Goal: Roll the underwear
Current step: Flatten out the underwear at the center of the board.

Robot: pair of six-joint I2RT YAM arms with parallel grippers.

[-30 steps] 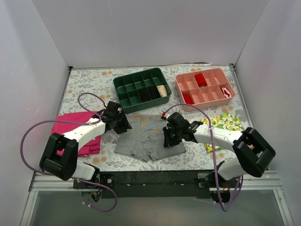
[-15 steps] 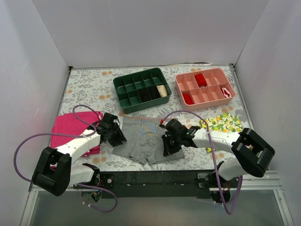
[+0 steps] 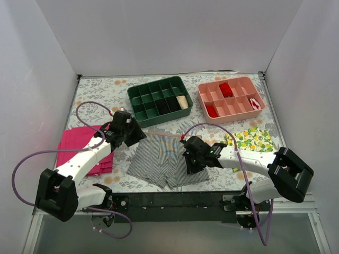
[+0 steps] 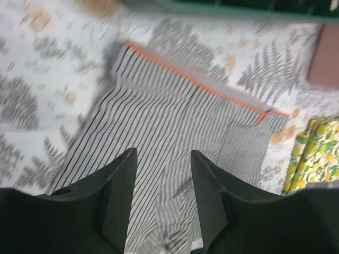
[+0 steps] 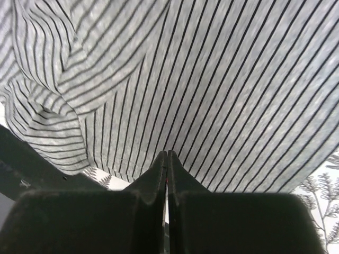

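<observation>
Well, the underwear (image 3: 159,159) looks limp and light, best pinched at its waistband (image 4: 196,87); left gripper (image 4: 161,156) gapes above, right gripper (image 5: 167,154) is pressed together.

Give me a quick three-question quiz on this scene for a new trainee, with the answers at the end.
1. True or false: the left claw is open and holds nothing.
2. The right claw is: A wide open, B shut, C out of view.
3. Which cloth lies just right of the underwear?
Key: 1 true; 2 B; 3 the lemon cloth.
</observation>
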